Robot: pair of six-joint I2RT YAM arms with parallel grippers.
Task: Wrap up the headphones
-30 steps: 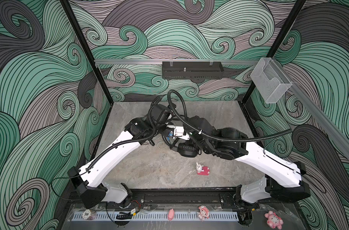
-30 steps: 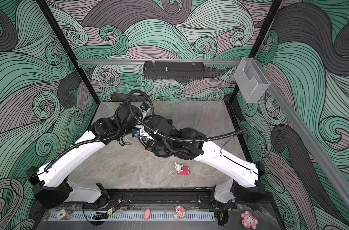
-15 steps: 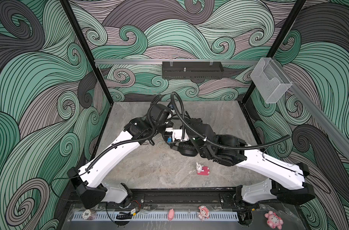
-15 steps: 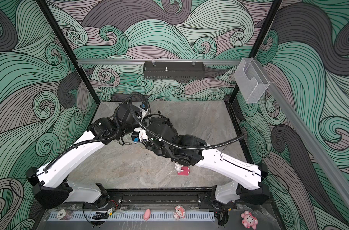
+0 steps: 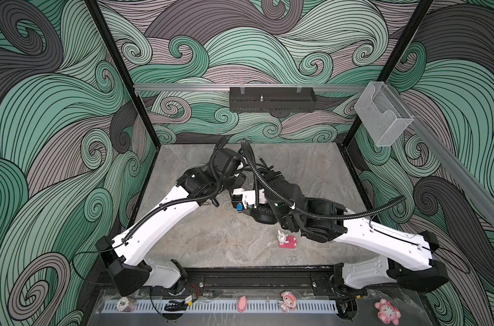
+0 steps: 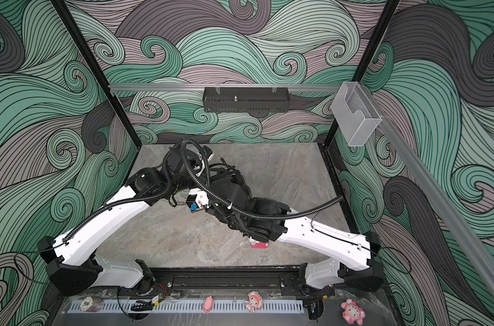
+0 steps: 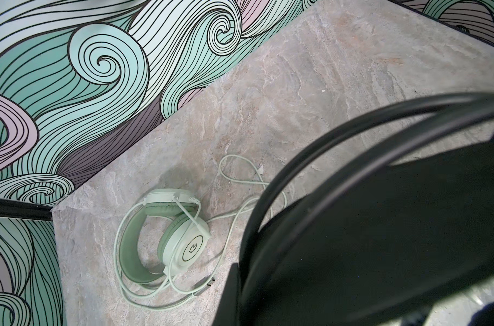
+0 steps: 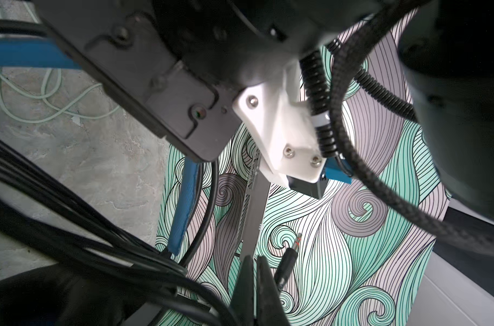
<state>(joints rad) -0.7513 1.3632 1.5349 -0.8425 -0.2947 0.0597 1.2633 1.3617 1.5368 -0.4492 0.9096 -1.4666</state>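
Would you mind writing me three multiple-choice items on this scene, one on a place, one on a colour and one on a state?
1. The green headphones are: A on the table; B lifted off it; C out of view.
2. The padding inside the black headphones' headband is: A red; B blue; C white.
3. The green cable is: A in loose loops; B wound tightly round the headband; C tied in a neat bundle.
Key: 1 A, they rest flat on the stone top in the left wrist view; 2 B, a blue strip lines the band in the right wrist view; 3 A, it sprawls in open curls beside the cups.
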